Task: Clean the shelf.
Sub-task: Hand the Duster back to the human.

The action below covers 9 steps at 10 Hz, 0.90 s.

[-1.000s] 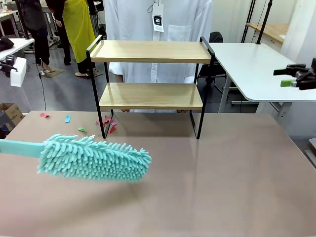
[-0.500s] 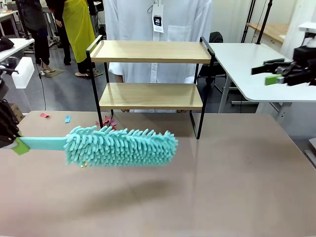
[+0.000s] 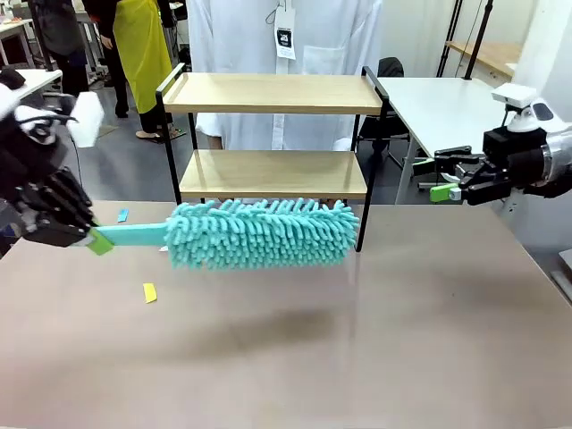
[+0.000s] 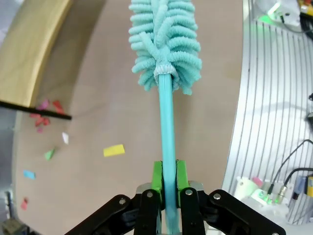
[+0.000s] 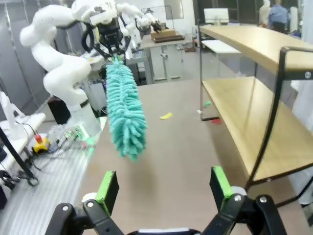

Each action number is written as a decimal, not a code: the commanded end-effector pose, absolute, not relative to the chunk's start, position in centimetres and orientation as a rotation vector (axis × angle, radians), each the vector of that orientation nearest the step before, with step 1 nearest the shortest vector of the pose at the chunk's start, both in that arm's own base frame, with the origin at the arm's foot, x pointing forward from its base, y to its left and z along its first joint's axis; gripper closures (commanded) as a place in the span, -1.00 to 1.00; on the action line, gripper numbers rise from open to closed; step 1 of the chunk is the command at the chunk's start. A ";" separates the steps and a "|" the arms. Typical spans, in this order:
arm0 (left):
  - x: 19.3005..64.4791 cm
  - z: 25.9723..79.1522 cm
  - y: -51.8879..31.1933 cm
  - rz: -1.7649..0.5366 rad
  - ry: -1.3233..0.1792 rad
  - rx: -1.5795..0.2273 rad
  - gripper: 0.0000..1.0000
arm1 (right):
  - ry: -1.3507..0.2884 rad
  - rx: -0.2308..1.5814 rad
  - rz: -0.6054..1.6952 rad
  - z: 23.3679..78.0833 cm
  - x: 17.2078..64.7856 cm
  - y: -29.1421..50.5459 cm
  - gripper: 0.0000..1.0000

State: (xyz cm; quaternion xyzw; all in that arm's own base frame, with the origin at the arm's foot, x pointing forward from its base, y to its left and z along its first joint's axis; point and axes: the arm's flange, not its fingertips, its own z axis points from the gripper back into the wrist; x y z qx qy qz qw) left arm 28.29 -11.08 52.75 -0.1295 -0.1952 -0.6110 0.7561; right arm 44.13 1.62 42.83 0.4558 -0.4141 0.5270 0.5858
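A: What is the left hand gripping?

B: Its green pads are clamped on the flat turquoise plastic handle of a duster. The head is a long cylinder of soft chenille fingers, held level above the table, well out in front of the shelf.

A: And the shelf?

B: It stands at the table's far edge, in front of a person in a white coat: two smooth, pale wooden boards in a thin black metal frame with raised side rails.

A: The right hand?

B: Spread wide, holding nothing, off the shelf's right side.

A: Anything on the table?

B: A matte brownish top, with a yellow paper scrap near the duster and small coloured scraps by the shelf's left foot.
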 end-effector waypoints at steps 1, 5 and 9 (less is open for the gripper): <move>27.4 53.6 -10.2 -1.310 -0.428 -0.270 0.74 | -0.929 1.118 1.197 43.6 43.7 2.1 -1.00; 29.3 51.3 -12.3 -1.339 -0.438 -0.304 0.74 | -0.974 1.097 1.222 41.4 43.6 2.0 -1.00; 32.9 47.8 -14.5 -1.413 -0.490 -0.343 0.74 | -1.039 1.083 1.168 38.7 43.6 2.8 -1.00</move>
